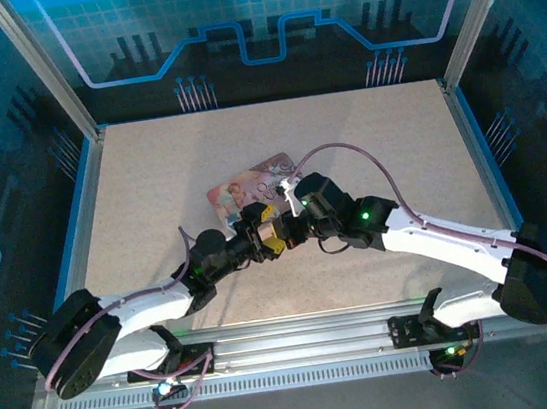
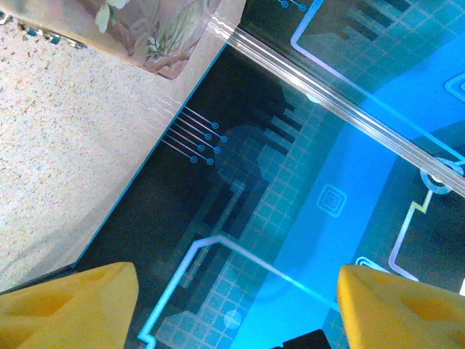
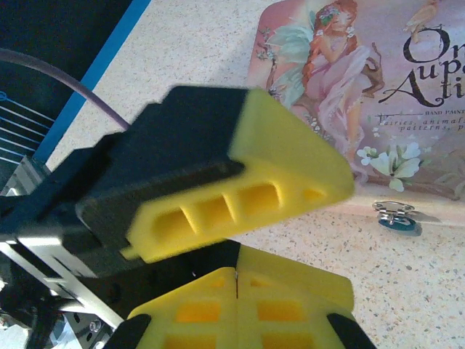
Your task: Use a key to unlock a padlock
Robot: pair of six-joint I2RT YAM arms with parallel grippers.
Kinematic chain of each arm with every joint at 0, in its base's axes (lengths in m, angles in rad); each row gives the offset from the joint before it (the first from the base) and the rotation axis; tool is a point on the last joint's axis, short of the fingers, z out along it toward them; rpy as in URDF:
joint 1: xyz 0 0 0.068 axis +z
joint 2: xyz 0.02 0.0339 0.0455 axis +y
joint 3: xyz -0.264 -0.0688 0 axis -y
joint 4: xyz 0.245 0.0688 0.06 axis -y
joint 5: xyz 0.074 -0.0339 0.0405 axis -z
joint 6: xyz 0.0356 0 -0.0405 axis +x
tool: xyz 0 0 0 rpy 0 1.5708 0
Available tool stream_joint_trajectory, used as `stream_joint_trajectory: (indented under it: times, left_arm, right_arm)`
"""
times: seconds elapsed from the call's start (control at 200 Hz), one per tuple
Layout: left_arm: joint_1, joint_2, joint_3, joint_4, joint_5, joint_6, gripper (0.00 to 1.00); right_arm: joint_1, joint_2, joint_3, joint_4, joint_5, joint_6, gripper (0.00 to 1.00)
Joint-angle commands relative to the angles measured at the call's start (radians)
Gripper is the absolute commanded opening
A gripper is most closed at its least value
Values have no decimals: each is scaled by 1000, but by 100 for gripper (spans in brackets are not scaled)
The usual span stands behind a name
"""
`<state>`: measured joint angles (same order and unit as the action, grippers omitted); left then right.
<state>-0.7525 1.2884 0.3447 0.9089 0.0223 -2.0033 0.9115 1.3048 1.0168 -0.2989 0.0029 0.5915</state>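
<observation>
The padlock (image 3: 394, 217) hangs from the clasp, its silvery shackle just beside the edge of the pink box (image 3: 363, 94) that faces the arms. It is fastened to the box and neither gripper holds it.

Both arms reach in to the middle of the counter, and their tips nearly meet on the near side of the box. The right gripper (image 3: 237, 280) has its jaws pressed together, the yellow pads closed along a thin seam. That grip would suit pinching something very thin, but whether the key sits in the seam cannot be told.

The left gripper (image 2: 236, 305) has its jaws spread wide with nothing between them. One of its fingers (image 3: 276, 167) hangs close in front of the right gripper's pads, above the counter and left of the padlock.

This reads as a setting-up stage. The left jaws are probably open so they can take whatever the right gripper pinches. The lock is tiny and tucked against the box, so it could swing if a finger nudges it.
</observation>
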Motion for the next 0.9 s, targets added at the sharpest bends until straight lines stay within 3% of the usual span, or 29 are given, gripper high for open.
stream_joint_trajectory:
  times: [0.0,0.24,0.895]
  left_arm:
    - [-15,44,-2,124,-28,-84,65]
    - [-33,140,-8,247,-46,-119,39]
    - [-42,182,-10,289,-58,-121,16]
  right_arm:
    - [17,-10,12,32,14,9,2]
    - [17,-32,-13,26,36,18,3]
    - [15,-85,-34,9,99,29,3]
